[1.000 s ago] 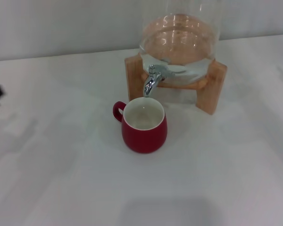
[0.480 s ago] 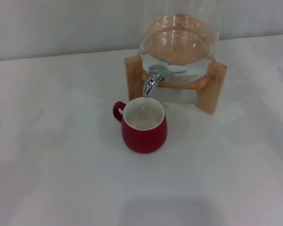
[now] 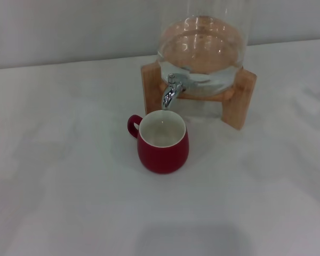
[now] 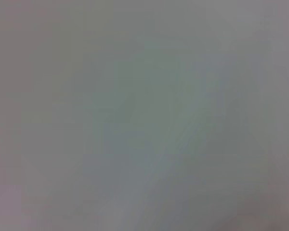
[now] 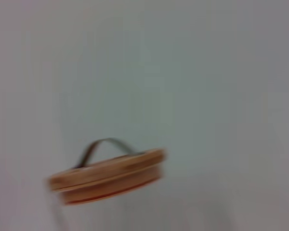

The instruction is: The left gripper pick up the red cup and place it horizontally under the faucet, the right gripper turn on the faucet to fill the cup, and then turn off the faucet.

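Observation:
In the head view the red cup (image 3: 163, 142) stands upright on the white table, its white inside showing and its small loop handle pointing left. The chrome faucet (image 3: 172, 90) juts from the glass dispenser just behind the cup, its spout ending over the cup's far rim. Neither gripper shows in any view. The left wrist view holds only a blank grey surface.
A glass water dispenser (image 3: 202, 45) rests on a wooden stand (image 3: 238, 98) at the back of the table (image 3: 69, 176). A wall rises close behind it. The right wrist view shows a round wooden lid (image 5: 107, 176) with a thin metal handle.
A black gripper tip at the far left edge of the head view one second ago has left the view. The cup and the faucet have not moved.

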Controlling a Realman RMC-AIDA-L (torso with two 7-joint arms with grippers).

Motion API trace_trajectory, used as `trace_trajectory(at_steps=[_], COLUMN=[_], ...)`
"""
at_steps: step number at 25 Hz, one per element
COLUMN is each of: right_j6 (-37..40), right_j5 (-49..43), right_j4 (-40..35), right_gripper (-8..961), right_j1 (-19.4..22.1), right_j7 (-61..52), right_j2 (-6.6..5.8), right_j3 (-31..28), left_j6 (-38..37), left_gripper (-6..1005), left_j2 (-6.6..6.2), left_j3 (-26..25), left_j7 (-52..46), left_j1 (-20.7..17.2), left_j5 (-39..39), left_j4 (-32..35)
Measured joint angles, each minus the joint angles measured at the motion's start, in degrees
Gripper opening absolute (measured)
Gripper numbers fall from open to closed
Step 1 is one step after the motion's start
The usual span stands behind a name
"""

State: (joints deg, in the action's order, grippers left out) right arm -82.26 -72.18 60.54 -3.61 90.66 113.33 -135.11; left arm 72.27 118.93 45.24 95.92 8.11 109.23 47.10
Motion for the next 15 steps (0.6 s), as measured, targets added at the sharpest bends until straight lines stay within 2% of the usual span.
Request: trace_trajectory(at_steps=[3,7,10,15], right_j6=[-3.8,-5.7,-4.7,-3.1], right_j5=[-4.5,-13.2,-16.4,-16.8], right_j4=[1.0,2.4,3.1,5.6], right_gripper=[631,631,631,631], right_j1=[-1.8,-5.4,-7.0,-7.5], right_j7=[-3.0,-5.8,-6.0,-7.0], right_j2=[0.14,1.11,1.44,1.46], right_j3=[0.2,1.2,5.4,11.6], left_j6=[-0.9,-2.0,-2.7,-2.9], left_gripper=[712,711,711,709], left_j2=[-0.05,-0.24,-0.17,-0.13], left_j3=[0.0,0.0,0.0,-0.1], left_j7=[0.0,0.0,-0.1,-0.1], left_j1=[1.1,2.2,2.5,2.5], left_j5=[-0.5,-1.3,-1.5,-1.6], left_j4=[-0.8,-1.4,-1.5,-1.5])
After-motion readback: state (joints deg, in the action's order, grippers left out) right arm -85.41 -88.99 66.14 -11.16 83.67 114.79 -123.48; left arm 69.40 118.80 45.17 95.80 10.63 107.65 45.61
